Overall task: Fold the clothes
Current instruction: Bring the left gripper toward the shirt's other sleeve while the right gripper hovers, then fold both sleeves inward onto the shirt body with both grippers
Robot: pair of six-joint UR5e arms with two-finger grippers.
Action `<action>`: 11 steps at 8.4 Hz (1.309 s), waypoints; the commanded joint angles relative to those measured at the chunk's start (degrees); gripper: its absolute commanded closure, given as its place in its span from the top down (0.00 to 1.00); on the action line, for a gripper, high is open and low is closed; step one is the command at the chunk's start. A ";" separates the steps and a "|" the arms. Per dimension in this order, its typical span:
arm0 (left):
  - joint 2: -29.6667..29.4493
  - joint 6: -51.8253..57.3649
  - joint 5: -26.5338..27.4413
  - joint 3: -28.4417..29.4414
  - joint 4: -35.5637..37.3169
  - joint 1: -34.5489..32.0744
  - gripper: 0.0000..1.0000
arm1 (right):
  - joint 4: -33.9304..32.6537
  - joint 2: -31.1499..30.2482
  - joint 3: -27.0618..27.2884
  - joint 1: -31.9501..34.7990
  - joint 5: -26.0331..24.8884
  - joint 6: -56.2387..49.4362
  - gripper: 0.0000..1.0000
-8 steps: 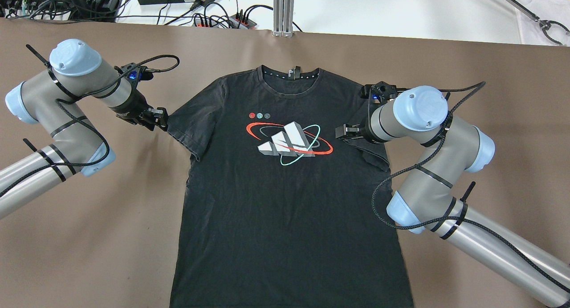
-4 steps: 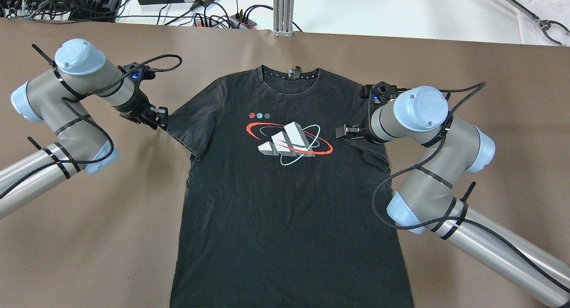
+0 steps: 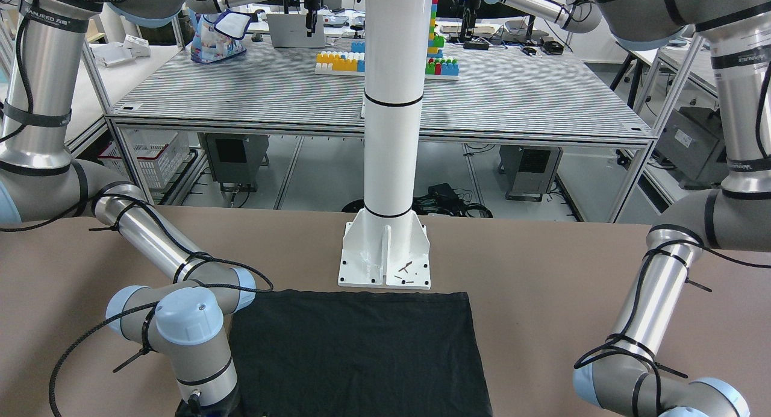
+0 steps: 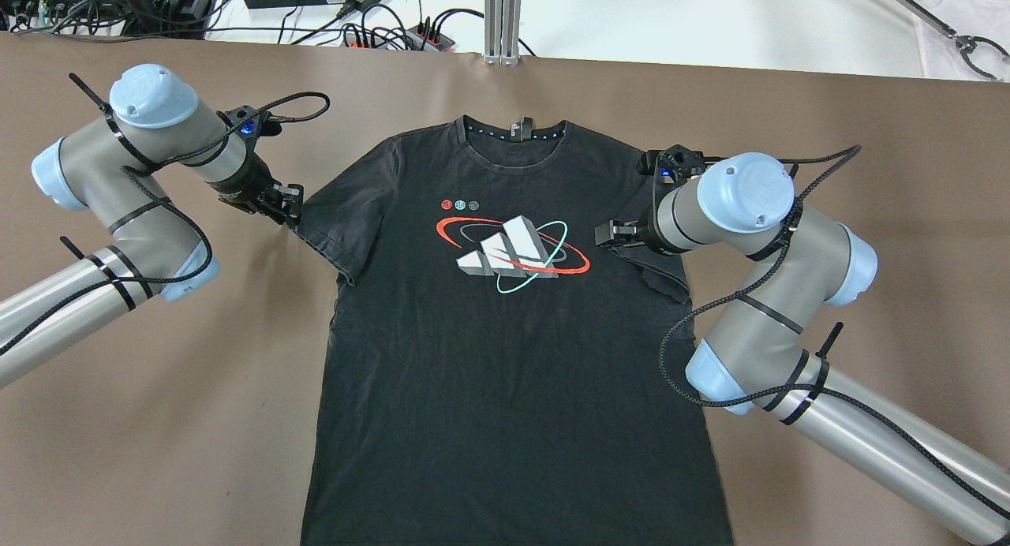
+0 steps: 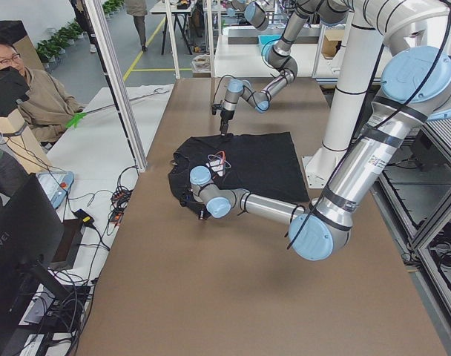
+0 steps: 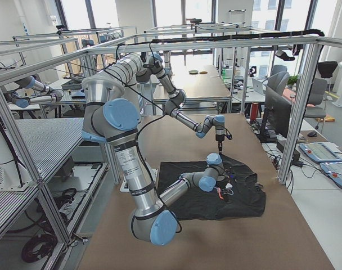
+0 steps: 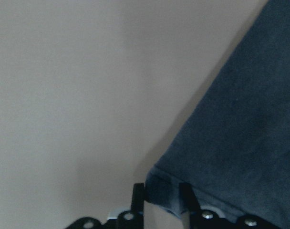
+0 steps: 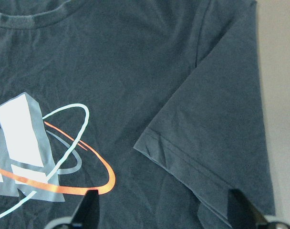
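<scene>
Lying flat and print-up on the brown counter (image 4: 197, 420): one black T-shirt (image 4: 505, 357), spread out except for one sleeve.

- Long axis runs straight away from me. The collar (image 4: 513, 136) points to the far edge, and the hem is nearest my base, just beside the foot of the white pillar (image 3: 390, 103).
- The sleeve on my left is spread out to the side; the other is folded in over the body. The logo print (image 4: 513, 254) is centred on the chest.
- My left fingers (image 7: 139, 200) are low at the outer corner of the sleeve on my left (image 4: 331, 215). They stand a narrow gap apart with the hem corner between them, not pressed together. Bare counter lies beyond them.
- My right fingers (image 8: 89, 207) are spread wide and grasp nothing. They are over the shirt where the other sleeve (image 8: 221, 133) meets the body, with the sleeve hem crossing between them. The edge of the print is just beside one finger.
</scene>
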 commanded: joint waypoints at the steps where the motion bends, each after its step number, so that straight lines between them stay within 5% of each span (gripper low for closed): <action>1: -0.09 0.00 0.03 0.49 -0.09 -0.06 0.25 | -0.02 0.00 0.00 0.00 0.00 0.00 0.95; 3: -0.09 0.00 0.03 0.23 -0.09 -0.33 0.00 | 0.07 0.00 0.00 0.00 0.00 0.00 0.95; 8: -2.09 -11.65 -0.58 -7.76 1.05 -0.16 0.00 | 0.07 -0.09 0.09 0.00 0.00 0.00 0.95; 11: -8.59 -16.60 0.03 -3.05 1.06 0.54 0.00 | 0.50 -0.35 0.17 0.00 0.00 0.00 0.95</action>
